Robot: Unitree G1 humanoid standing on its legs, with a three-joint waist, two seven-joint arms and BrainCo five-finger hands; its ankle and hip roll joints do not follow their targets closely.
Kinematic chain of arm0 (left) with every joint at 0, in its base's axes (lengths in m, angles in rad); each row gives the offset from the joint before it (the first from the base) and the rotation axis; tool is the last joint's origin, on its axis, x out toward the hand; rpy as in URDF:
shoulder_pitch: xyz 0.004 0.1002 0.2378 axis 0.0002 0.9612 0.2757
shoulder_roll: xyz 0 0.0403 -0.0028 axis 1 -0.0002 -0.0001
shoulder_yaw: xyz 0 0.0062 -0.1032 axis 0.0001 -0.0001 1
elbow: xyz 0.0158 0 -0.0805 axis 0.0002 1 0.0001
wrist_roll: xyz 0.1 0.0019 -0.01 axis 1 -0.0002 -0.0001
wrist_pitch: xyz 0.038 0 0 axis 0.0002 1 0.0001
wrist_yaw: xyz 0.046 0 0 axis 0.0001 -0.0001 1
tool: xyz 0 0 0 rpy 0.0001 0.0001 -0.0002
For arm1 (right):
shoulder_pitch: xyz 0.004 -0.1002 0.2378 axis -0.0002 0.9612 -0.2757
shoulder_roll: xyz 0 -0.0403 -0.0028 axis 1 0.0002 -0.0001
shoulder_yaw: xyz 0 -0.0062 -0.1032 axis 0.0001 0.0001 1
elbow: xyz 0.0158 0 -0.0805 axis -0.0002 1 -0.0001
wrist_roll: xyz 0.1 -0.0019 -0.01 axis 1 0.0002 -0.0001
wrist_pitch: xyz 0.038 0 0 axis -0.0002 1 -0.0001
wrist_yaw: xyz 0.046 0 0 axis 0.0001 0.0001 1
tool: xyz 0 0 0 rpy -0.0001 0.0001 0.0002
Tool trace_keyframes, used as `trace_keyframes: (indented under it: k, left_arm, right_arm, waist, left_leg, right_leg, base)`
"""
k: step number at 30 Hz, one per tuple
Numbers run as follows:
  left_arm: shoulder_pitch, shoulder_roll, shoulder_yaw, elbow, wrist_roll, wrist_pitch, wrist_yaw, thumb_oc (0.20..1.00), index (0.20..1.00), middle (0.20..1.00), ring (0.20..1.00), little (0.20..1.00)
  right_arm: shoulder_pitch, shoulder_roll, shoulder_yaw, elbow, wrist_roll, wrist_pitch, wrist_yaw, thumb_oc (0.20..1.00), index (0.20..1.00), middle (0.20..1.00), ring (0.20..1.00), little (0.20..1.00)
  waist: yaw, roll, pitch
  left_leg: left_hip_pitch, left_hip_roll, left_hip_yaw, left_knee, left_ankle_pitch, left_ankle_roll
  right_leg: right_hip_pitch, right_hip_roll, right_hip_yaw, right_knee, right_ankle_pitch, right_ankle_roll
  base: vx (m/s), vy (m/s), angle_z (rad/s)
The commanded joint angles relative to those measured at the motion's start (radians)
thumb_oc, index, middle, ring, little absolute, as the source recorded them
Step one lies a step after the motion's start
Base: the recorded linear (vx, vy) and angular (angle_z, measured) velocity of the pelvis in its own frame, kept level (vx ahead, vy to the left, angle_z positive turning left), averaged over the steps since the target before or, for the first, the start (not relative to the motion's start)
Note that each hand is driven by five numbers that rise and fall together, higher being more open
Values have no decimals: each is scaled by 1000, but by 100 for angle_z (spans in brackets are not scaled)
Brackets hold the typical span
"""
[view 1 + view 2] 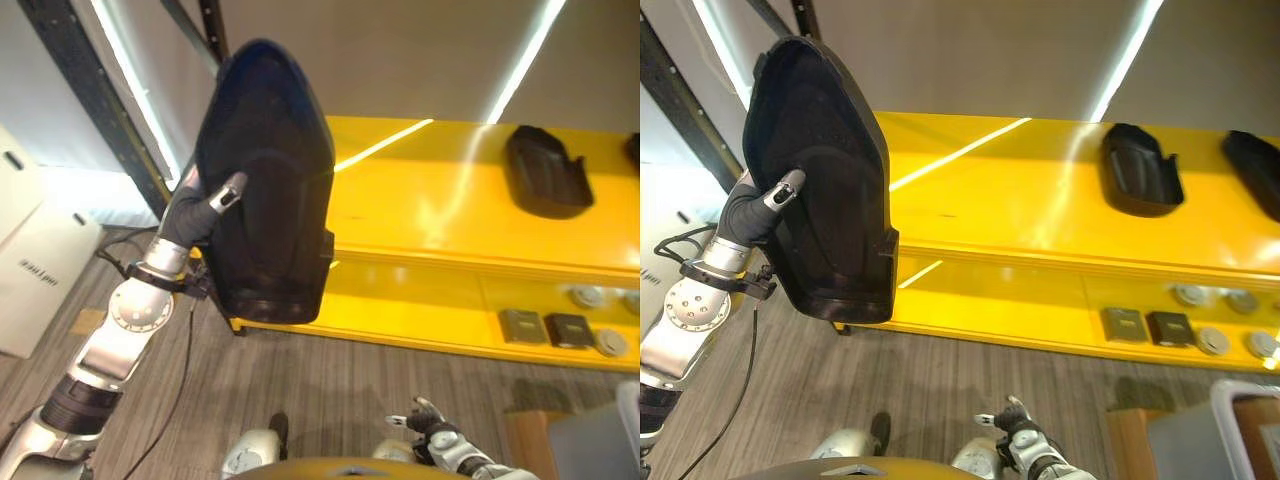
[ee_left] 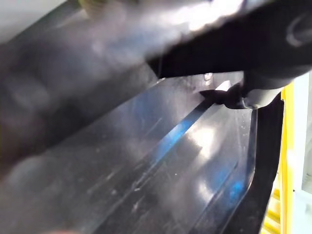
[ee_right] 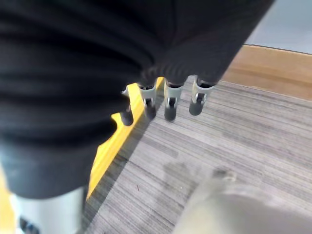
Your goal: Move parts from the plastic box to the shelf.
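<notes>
My left hand (image 1: 198,216) holds a big black moulded plastic part (image 1: 266,180) upright in the air, its thumb (image 1: 229,194) curled over the part's edge. The part hangs in front of the left end of the yellow shelf (image 1: 430,205). Up close, the left wrist view has the part's glossy inner face (image 2: 170,161) with a dark fingertip (image 2: 229,96) on it. A similar black part (image 1: 1140,170) lies on the shelf top to the right, and another (image 1: 1255,170) at the far right. My right hand (image 1: 1015,422) hangs low and open, fingers (image 3: 168,102) relaxed over the floor.
A lower shelf level holds small dark squares (image 1: 545,328) and round discs (image 1: 1212,340). A pale plastic box (image 1: 1240,430) stands at the lower right by a wooden board (image 1: 1128,432). White cartons (image 1: 30,260) and a dark upright post (image 1: 90,95) stand to the left.
</notes>
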Motion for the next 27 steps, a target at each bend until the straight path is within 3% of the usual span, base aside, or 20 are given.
trace_keyframes:
  k: [1, 3, 4, 9, 10, 13, 18, 21, 27]
  left_arm:
    - [5, -20, 64, -91, 17, -31, 28, 200, 200, 200, 200, 200]
    - [7, -28, 81, -73, 2, -35, 39, 200, 200, 200, 200, 200]
    - [4, -45, 83, -21, -32, -34, 39, 200, 200, 200, 200, 200]
    - [1, -51, 100, 48, -32, -23, 51, 200, 200, 200, 200, 200]
    - [-37, -52, 104, 141, -25, -2, 72, 200, 200, 200, 200, 200]
    - [-124, -37, 77, 252, -21, 18, 85, 200, 200, 200, 200, 200]
    - [-420, -48, -27, 572, -201, 25, 123, 200, 200, 200, 200, 200]
    - [-731, 19, -186, 795, -256, 46, 110, 200, 200, 200, 200, 200]
    - [-964, 40, -298, 1024, -366, 55, 88, 200, 200, 200, 200, 200]
  right_arm:
    - [53, 34, -5, 32, 8, -14, -8, 1000, 1000, 1000, 1000, 1000]
    - [64, 38, 1, 43, 7, -9, -4, 1000, 1000, 1000, 1000, 1000]
    - [79, 31, 5, 68, 4, -4, 11, 1000, 1000, 1000, 1000, 1000]
    - [110, 10, -9, 75, -9, -4, 19, 1000, 1000, 1000, 1000, 1000]
    - [136, -12, -55, 76, 33, -9, 20, 1000, 1000, 1000, 1000, 1000]
    - [144, -34, -66, 82, 38, -10, 25, 1000, 1000, 1000, 1000, 1000]
    - [108, -59, -45, 95, 45, -3, 40, 1000, 1000, 1000, 1000, 1000]
    - [37, -73, -1, 75, 68, -6, 45, 1000, 1000, 1000, 1000, 1000]
    - [-32, -64, 58, 69, 76, -6, 56, 1000, 1000, 1000, 1000, 1000]
  waist:
    - [1, -31, -45]
    - [-4, -40, -47]
    - [-13, -44, -45]
    - [-17, -42, -53]
    - [-41, -34, -53]
    - [-60, -24, -48]
    - [-96, -7, -13]
    - [-121, 7, 44]
    - [-120, 15, 78]
  left_leg:
    - [60, 44, 27, -44, -83, -52]
    - [61, 43, 44, -52, -84, -49]
    - [55, 46, 43, -53, -77, -53]
    - [76, 55, 60, -72, -77, -56]
    - [88, 61, 67, -100, -67, -60]
    - [84, 66, 76, -122, -52, -65]
    - [53, 70, 90, -136, -31, -68]
    - [-23, 63, 97, -127, -9, -68]
    - [-78, 64, 107, -133, 17, -69]
  right_leg:
    - [44, -60, -95, -203, 89, 28]
    - [57, -58, -76, -250, 104, 31]
    - [66, -45, -31, -294, 111, 29]
    - [97, -52, -33, -348, 128, 33]
    - [108, -49, -31, -387, 142, 37]
    - [100, -49, -29, -401, 148, 41]
    - [54, -50, -16, -402, 168, 48]
    - [-36, -54, 5, -394, 203, 57]
    - [-109, -56, 25, -393, 232, 64]
  base:
    - [0, 0, 0]
    - [-1, -23, -23]
    - [38, -55, -10]
    - [74, -44, -7]
    - [69, -54, -8]
    - [27, -36, -13]
    - [-48, -13, 0]
    - [-195, 5, -13]
    - [-40, 5, -16]
